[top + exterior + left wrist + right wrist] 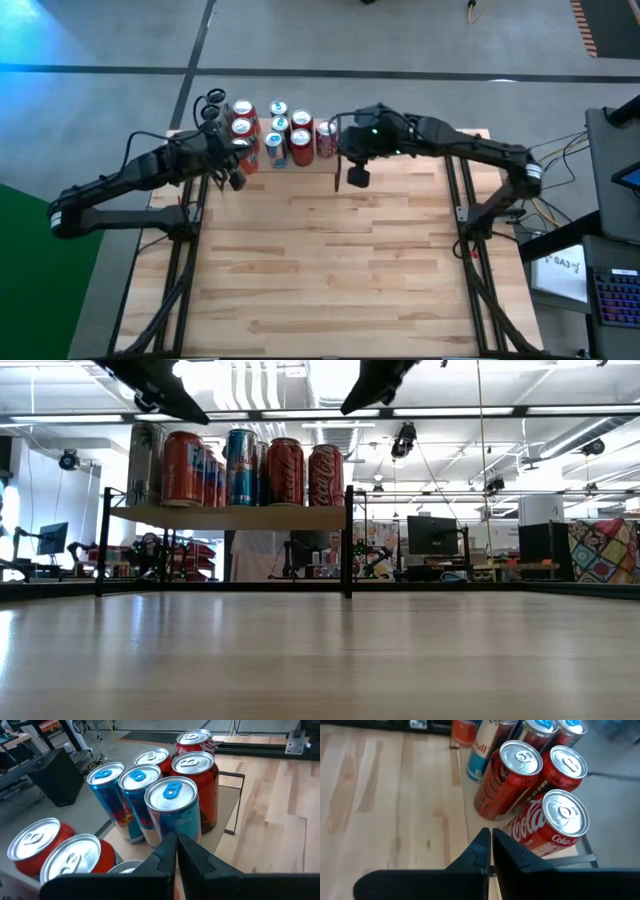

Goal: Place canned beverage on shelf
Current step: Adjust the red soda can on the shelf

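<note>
The shelf (230, 517) is standing at the wooden counter's (330, 260) far edge, carrying upright red and blue cans (285, 472).

Glossy metal cans (520, 777), light wood shelf (230, 516) on black metal uprights, smooth wooden table (330, 260)

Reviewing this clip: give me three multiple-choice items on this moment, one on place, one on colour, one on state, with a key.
1. Where do the cans stand?
A. on the shelf
B. on the bare tabletop
C. on the floor

2. What colour are the tabs on the slim cans' lids?
A. green
B. blue
C. gold

3. How is the left claw?
A. open, empty
B. shut on a can
C. shut, holding nothing

Key: 1 A, the low view shows them on the raised board. 2 B, the left wrist view shows blue tabs. 3 C, its fingers meet with nothing between.
</note>
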You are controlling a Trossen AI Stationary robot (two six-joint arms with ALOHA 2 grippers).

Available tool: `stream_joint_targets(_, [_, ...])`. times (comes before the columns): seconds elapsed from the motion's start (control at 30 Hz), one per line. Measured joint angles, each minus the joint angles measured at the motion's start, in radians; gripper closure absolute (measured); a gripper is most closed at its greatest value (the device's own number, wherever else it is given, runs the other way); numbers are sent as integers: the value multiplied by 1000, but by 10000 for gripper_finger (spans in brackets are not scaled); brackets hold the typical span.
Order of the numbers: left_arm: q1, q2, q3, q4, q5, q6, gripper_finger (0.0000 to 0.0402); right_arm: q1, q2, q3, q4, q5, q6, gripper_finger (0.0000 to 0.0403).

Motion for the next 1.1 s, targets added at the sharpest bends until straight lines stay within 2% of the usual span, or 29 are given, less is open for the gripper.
stream_joint_targets(0.2, [0,43,0,13,1,39,402,-7,-99,-203,212,0,-37,394])
stream_joint_targets(0.37, [0,37,0,12,1,51,402,-15,-123,-279,305,0,-62,394])
stream_joint_targets(0.57, [0,-5,0,-27,1,27,402,-17,-124,-305,367,-2,-63,394])
stream_joint_targets(0.73, [0,-36,0,-83,1,-17,402,-17,-123,-310,433,-50,-66,394])
stream_joint_targets(1.1, [0,-30,0,-106,-39,-24,402,-17,-108,-310,473,-53,-92,394])
